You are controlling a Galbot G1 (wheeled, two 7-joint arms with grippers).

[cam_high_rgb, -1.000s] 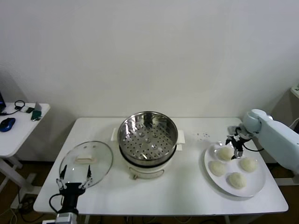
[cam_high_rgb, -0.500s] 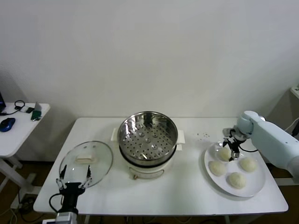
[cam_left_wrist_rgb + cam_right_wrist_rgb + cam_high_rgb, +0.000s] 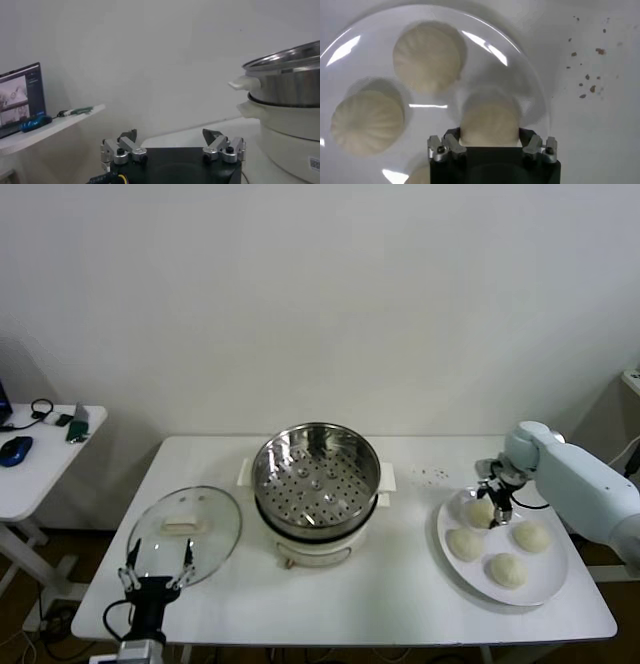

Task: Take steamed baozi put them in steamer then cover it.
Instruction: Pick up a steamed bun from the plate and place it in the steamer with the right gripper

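Observation:
Four cream-white baozi lie on a white plate (image 3: 556,586) at the right of the table. My right gripper (image 3: 494,504) is down over the far-left baozi (image 3: 478,514). In the right wrist view its fingers (image 3: 451,140) stand open on either side of that baozi (image 3: 490,120), which rests on the plate (image 3: 525,70). Three other baozi (image 3: 429,55) (image 3: 367,122) lie beside it. The steel steamer (image 3: 316,474) stands empty in its cream pot at the table's middle. The glass cover (image 3: 185,534) lies flat at the left. My left gripper (image 3: 157,569) is open near the cover's front edge.
A side table (image 3: 30,474) with a mouse and small items stands at the far left. Dark crumbs (image 3: 432,475) lie on the table behind the plate. The steamer's side and handle show in the left wrist view (image 3: 290,75).
My right gripper has moved a little left and down onto the far-left baozi, then stayed. The left arm has not moved.

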